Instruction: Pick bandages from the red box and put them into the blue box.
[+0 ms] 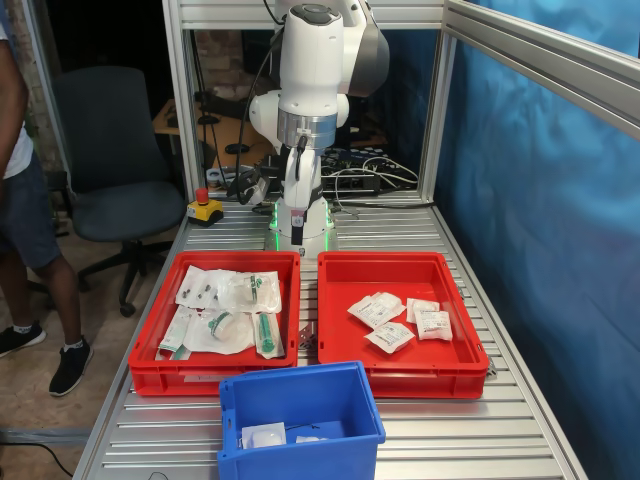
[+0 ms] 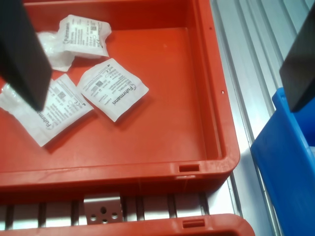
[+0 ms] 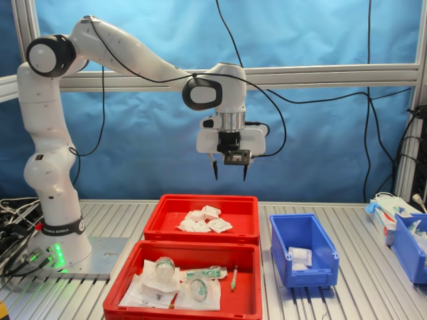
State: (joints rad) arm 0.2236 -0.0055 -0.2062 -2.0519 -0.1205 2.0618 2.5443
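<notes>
The red box (image 1: pixel 400 268) holds several bandages (image 1: pixel 392 318), small white packets on its floor. In the second exterior view the same red box (image 3: pixel 167 220) is the far tray, with the bandages (image 3: pixel 203 220) in a cluster. My gripper (image 3: pixel 229 175) hangs open and empty high above it. The wrist view shows the dark fingers (image 2: pixel 22 59) spread wide over the red box (image 2: pixel 123 172), and at least four bandages (image 2: pixel 113 89) lie below. The blue box (image 1: pixel 300 375) stands in front of both trays and has a white packet (image 1: pixel 265 435) inside. Its corner (image 2: pixel 285 167) shows in the wrist view.
A twin red tray (image 1: pixel 160 320) beside the red box holds green-marked syringe packets (image 1: pixel 235 310). A yellow-and-red stop button (image 1: pixel 205 207) sits near the robot base. A person (image 1: pixel 20 200) and a chair (image 1: pixel 115 170) are off the table. Another blue bin (image 3: pixel 410 247) stands on the second exterior view's right.
</notes>
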